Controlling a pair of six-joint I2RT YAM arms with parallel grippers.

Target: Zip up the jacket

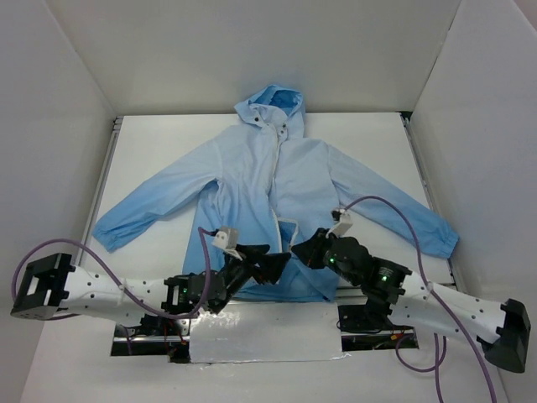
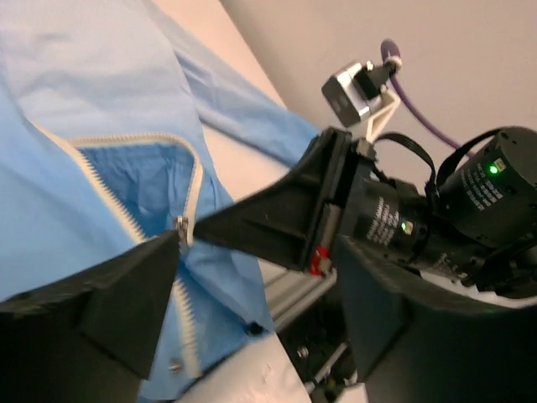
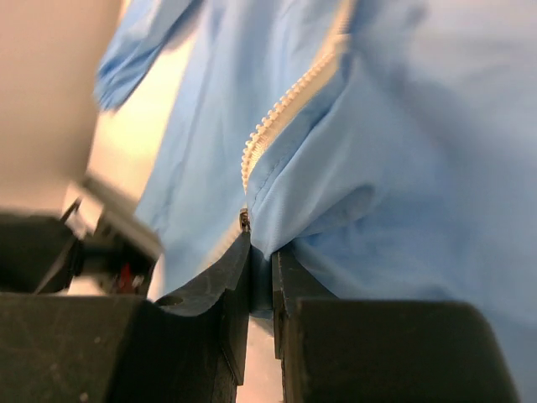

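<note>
Blue jacket [image 1: 252, 180] on table [image 1: 159, 138]; R fingers [image 3: 220, 294] pinch its edge.

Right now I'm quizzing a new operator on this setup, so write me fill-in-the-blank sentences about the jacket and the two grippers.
1. The hood of the jacket lies at the ____ end of the table.
2. The right gripper is shut on the jacket, right at its white ____.
3. The left gripper, holding nothing, is ____.
Missing words: far; zipper; open.
</note>
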